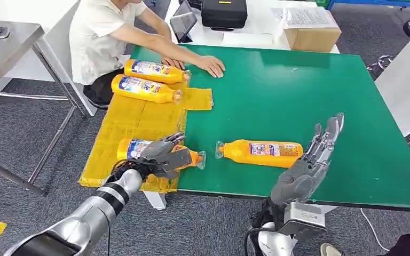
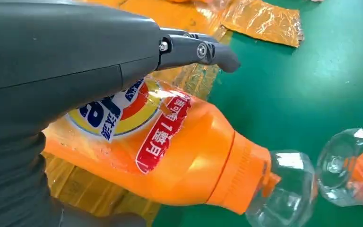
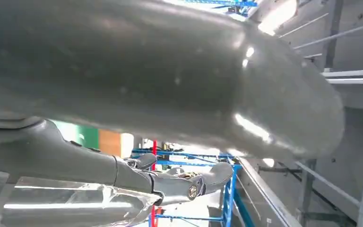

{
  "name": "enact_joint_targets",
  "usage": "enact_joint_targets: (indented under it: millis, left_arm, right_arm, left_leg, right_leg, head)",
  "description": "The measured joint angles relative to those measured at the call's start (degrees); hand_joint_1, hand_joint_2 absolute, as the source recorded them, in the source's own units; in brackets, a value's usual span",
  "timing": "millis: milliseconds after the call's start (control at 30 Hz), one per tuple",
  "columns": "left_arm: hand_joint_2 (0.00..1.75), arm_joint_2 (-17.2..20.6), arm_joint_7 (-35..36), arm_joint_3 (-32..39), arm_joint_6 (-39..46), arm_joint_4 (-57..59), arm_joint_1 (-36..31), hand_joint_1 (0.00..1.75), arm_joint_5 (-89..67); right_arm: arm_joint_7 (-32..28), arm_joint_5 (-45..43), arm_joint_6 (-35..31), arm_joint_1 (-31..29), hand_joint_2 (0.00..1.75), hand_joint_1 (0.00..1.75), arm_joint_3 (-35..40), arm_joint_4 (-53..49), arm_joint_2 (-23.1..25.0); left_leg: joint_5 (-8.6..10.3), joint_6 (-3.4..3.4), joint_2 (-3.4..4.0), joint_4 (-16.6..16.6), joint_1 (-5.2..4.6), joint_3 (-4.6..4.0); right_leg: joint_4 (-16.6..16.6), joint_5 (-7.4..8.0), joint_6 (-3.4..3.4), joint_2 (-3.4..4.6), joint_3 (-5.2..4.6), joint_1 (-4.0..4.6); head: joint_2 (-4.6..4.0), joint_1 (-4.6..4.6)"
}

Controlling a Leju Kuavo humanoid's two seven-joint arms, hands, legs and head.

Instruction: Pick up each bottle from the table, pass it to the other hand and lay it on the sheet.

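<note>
Orange plastic under my left hand (image 1: 157, 154): its fingers are open and straight above the bottle (image 1: 163, 154) lying on the near end of the yellow sheet (image 1: 133, 120), body on the sheet, clear cap poking past the sheet's edge onto the green table (image 1: 299, 101). From the left wrist camera I've got the label right against the palm and one dark finger (image 2: 198, 49) straight out over the top, so I read that as a release, not a grasp. So we're at the lay-down step for this one, by my judgement; it looks down and flat. My right hand (image 1: 312, 160) is up off the table, fingers spread and straight, holding nothing. Just off the sheet's right edge, cap-to-cap with the released bottle, lies the last bottle (image 1: 261, 152) on bare green, and that's the one left to fetch. At the far end of the sheet two bottles (image 1: 149, 80) lie side by side, and a person's hands (image 1: 211, 65) rest by them, one on the table just beyond the sheet. Next, I'd say: lift the left fingers clear without nudging the bottle into a roll, then bring the right hand down over the body of the last bottle. Its cap sits very near the released one's cap, so the approach wants to come in on the label end.
</note>
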Motion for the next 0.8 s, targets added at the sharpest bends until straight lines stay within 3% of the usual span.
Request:
enact_joint_targets:
  millis: [267,433,633,800]
  left_arm:
    - [1.75,-0.2,-0.3,0.8,-1.1,1.2,-0.1,0.00,2.7]
    - [1.75,-0.5,-7.4,1.2,0.7,-0.4,1.9,0.00,6.7]
    - [1.75,-3.6,-16.2,2.2,9.2,-21.5,14.3,0.00,22.1]
    - [1.75,-4.5,-17.2,1.3,12.3,-34.5,19.4,0.00,24.2]
  right_arm:
    - [0.0,-0.4,0.0,-0.2,0.00,0.00,-0.1,1.6,-0.1]
    - [0.0,0.1,0.0,-0.2,0.00,0.00,-0.1,2.1,-0.3]
    - [0.0,2.0,0.0,0.9,0.00,0.00,-0.1,1.4,-0.4]
    - [0.0,2.4,0.0,1.2,0.00,0.00,-0.1,0.2,-0.4]
  left_leg:
    - [0.00,0.00,-0.02,0.0,0.00,0.13]
    - [0.00,0.00,-0.01,0.0,0.00,0.14]
    - [-0.03,-0.01,0.00,0.0,-0.04,-0.04]
    - [-0.11,-0.03,0.00,0.0,-0.03,-0.06]
  right_leg:
    - [0.0,0.00,0.00,0.00,0.14,0.00]
    - [0.0,0.00,0.00,0.00,0.11,0.00]
    - [0.0,-0.01,0.02,0.00,-0.05,-0.03]
    - [0.0,-0.04,0.01,0.01,-0.11,-0.02]
  head:
    - [0.00,0.00]
    - [0.00,0.00]
    - [0.00,0.04]
    - [0.00,0.00]
